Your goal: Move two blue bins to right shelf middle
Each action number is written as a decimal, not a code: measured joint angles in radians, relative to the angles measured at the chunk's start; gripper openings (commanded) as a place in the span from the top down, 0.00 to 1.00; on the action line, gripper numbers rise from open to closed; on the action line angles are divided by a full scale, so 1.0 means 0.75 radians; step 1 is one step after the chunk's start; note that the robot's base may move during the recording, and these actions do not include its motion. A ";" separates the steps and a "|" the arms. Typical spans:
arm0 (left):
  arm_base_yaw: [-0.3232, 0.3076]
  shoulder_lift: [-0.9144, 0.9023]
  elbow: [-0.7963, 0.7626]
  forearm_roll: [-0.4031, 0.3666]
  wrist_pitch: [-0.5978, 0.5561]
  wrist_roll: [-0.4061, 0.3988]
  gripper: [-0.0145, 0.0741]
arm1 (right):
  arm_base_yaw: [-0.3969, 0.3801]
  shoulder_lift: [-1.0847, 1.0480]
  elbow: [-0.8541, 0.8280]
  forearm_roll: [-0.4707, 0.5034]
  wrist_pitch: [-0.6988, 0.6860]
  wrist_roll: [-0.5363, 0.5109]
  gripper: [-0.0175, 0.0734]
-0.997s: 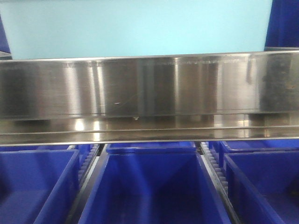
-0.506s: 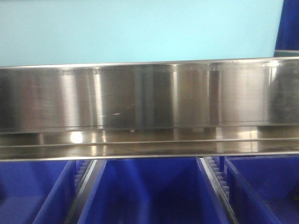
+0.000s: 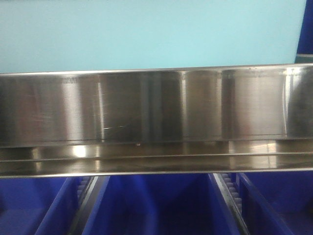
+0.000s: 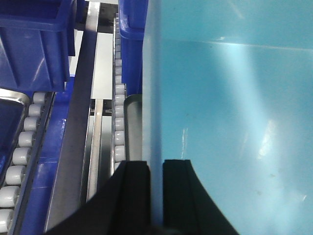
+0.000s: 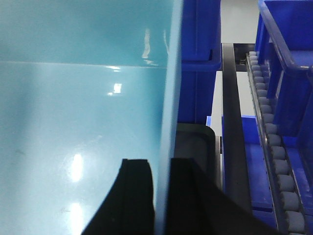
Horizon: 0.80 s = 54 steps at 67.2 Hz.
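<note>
**Front view with both wrist views.** We see one pale blue bin, its wall filling the front view just above the steel rail of the shelf level. The left gripper pinches the bin's left wall between its two fingers, and the right gripper pinches the right wall likewise (each wall stands upright in the narrow gap). We judge the step in hand to be taking hold of this bin on the shelf level; whether its base touches the rollers we cannot tell. The next move calls for both arms to travel together and level, lift the bin and draw it out over the rail, keeping hold of it. Count: one pale bin in view, the second unseen; two grippers; one rail; three dark blue bins below the rail in the front view
</note>
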 measured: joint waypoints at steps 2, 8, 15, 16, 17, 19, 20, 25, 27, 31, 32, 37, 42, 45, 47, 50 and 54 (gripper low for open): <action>0.000 0.000 0.000 0.000 0.000 0.000 0.96 | 0.000 0.000 0.000 0.000 0.000 0.000 0.99; 0.000 0.000 0.000 0.000 0.000 0.000 0.96 | 0.000 0.000 0.000 0.000 0.000 0.000 0.99; 0.000 0.000 0.000 0.000 0.000 0.000 0.96 | 0.000 0.000 0.000 0.000 0.000 0.000 0.99; 0.000 0.000 0.000 0.000 0.000 0.000 0.96 | 0.000 0.000 0.000 0.000 0.000 0.000 0.99; 0.000 0.000 0.000 0.000 -0.002 0.000 0.96 | 0.000 0.000 0.000 0.000 0.000 0.000 0.99; 0.000 0.000 0.000 0.000 -0.002 0.000 0.96 | 0.000 0.000 0.000 0.000 0.000 0.000 0.99; 0.000 0.000 0.000 0.000 -0.002 0.000 0.96 | 0.000 0.000 0.000 0.000 0.000 0.000 0.99; 0.000 0.000 0.000 0.000 -0.010 0.000 0.96 | 0.000 0.000 0.000 0.000 0.000 0.000 0.99; 0.000 0.000 0.000 0.000 -0.009 0.000 0.96 | 0.000 0.000 0.000 0.000 0.000 0.000 0.99; 0.000 0.000 0.000 0.000 -0.012 0.000 0.96 | 0.000 0.000 0.000 0.000 -0.002 0.000 0.99; 0.000 0.000 0.000 0.000 -0.012 0.000 0.96 | 0.000 0.000 0.000 0.000 -0.002 0.000 0.99; 0.000 0.000 0.000 0.001 -0.012 0.000 0.96 | 0.000 0.000 0.000 0.000 -0.002 0.000 0.99; 0.000 0.000 0.000 0.001 -0.012 0.000 0.96 | 0.000 0.000 0.000 0.000 -0.002 0.000 0.99; 0.000 0.000 0.000 0.003 -0.015 0.000 0.96 | 0.000 0.000 0.000 0.000 -0.009 0.000 0.99; 0.000 0.000 0.000 0.003 -0.015 0.000 0.96 | 0.000 0.000 0.000 0.000 -0.011 0.000 0.99; 0.000 0.000 0.000 0.003 -0.015 0.000 0.96 | 0.000 0.000 0.000 -0.003 -0.015 0.000 0.99; 0.000 0.000 0.000 0.006 -0.015 0.000 0.96 | 0.000 0.000 0.000 -0.003 -0.023 0.000 0.99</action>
